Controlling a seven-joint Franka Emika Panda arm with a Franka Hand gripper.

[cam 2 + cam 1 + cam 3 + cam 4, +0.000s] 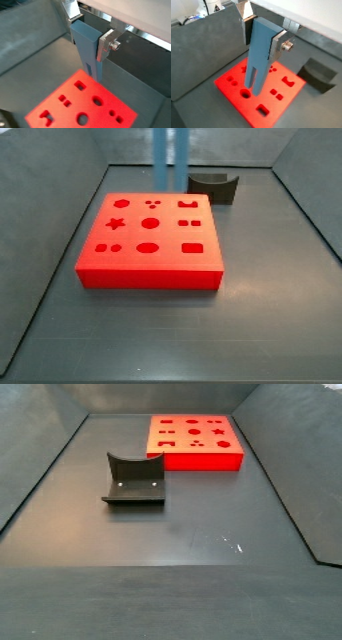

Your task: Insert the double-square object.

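My gripper [262, 34] is shut on a long blue bar [259, 55] with a slot at its lower end, also seen in a wrist view [89, 32]. The bar [87, 50] hangs upright over the large red block with shaped holes [221, 82]. In a side view the bar [167, 158] comes down at the block's far edge [147, 278]; the fingers are out of that frame. The block also shows in a wrist view [81, 105] and in a side view [201, 461]. No tiny red double-square piece shows in any view.
A dark grey curved holder [214, 186] stands on the floor beside the red block's far right corner, and shows in a wrist view [321, 75] and a side view [134, 479]. Grey walls enclose the floor on all sides [54, 238].
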